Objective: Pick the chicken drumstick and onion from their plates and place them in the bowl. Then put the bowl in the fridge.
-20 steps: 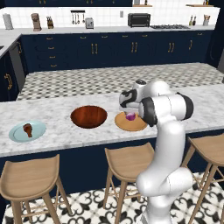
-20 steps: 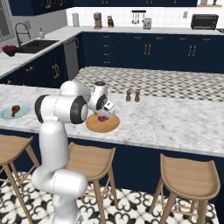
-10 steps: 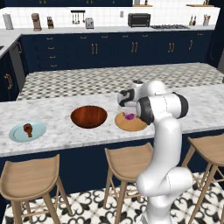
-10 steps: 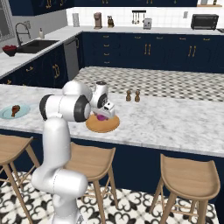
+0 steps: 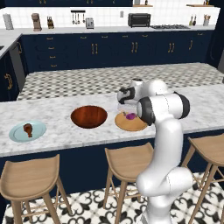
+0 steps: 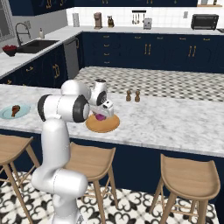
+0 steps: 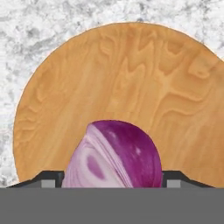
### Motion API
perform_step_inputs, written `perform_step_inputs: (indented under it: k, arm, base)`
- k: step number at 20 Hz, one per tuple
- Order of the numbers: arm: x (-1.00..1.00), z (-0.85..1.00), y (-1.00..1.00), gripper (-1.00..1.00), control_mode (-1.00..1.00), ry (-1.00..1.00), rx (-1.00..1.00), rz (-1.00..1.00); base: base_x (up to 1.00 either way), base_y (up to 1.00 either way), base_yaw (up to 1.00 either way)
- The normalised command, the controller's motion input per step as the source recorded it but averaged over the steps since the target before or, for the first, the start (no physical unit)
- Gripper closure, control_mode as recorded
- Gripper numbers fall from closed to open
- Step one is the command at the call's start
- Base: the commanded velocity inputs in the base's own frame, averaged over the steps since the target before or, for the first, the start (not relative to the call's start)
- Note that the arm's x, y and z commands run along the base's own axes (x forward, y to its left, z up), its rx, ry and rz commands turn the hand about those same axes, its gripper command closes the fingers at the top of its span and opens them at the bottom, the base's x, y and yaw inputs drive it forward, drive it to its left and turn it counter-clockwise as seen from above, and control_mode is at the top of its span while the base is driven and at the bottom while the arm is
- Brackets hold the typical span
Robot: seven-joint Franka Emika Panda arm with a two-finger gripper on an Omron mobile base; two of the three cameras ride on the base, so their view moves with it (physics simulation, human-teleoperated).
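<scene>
The purple onion (image 7: 113, 153) rests on the tan wooden plate (image 7: 131, 74) on the island counter. My gripper (image 7: 112, 179) reaches straight down over it, and its fingertips (image 7: 51, 180) press against the onion's two sides. From the base views the onion (image 5: 130, 116) (image 6: 100, 117) sits under the hand, gripper (image 5: 130, 113) (image 6: 101, 113) low over the wooden plate (image 5: 127, 125) (image 6: 107, 127). The dark red-brown bowl (image 5: 89, 116) stands just left of that plate. Far left, the chicken drumstick (image 5: 28, 129) (image 6: 15, 109) lies on the pale blue plate (image 5: 16, 134) (image 6: 6, 115). The fridge is out of view.
Salt and pepper shakers (image 6: 132, 95) stand behind the wooden plate toward the right. Wooden stools (image 5: 127, 162) line the near side of the island. Navy cabinets and a back counter with a toaster oven (image 5: 139, 19) lie beyond.
The hand has risen a little and its fingers have drawn in against the onion. The onion has shifted slightly; the plates and bowl have not moved.
</scene>
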Motion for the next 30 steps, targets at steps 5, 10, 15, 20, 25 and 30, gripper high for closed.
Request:
perform_step_inputs:
  k: [5, 10, 15, 20, 25, 30]
  arm:
    - [-0.93, 0.45, 0.07, 1.00, -1.00, -0.08, 0.04, 0.00]
    - [-0.56, 0.73, 0.58, 1.00, -1.00, -0.19, 0.13, 0.01]
    - [-0.04, 0.62, 0.90, 1.00, -1.00, -0.01, 0.07, 0.04]
    - [0.23, 0.25, 0.83, 1.00, -1.00, 0.11, -0.07, 0.03]
    - [0.53, -0.16, 0.67, 1.00, -1.00, 0.00, -0.14, 0.04]
    - [0.60, -0.32, 0.50, 1.00, -1.00, 0.06, -0.01, 0.00]
  base:
    - [0.00, 0.00, 0.00]
    - [0.00, 0.00, 0.00]
    - [0.00, 0.00, 0.00]
    - [0.00, 0.00, 0.00]
    - [0.00, 0.00, 0.00]
    - [0.00, 0.00, 0.00]
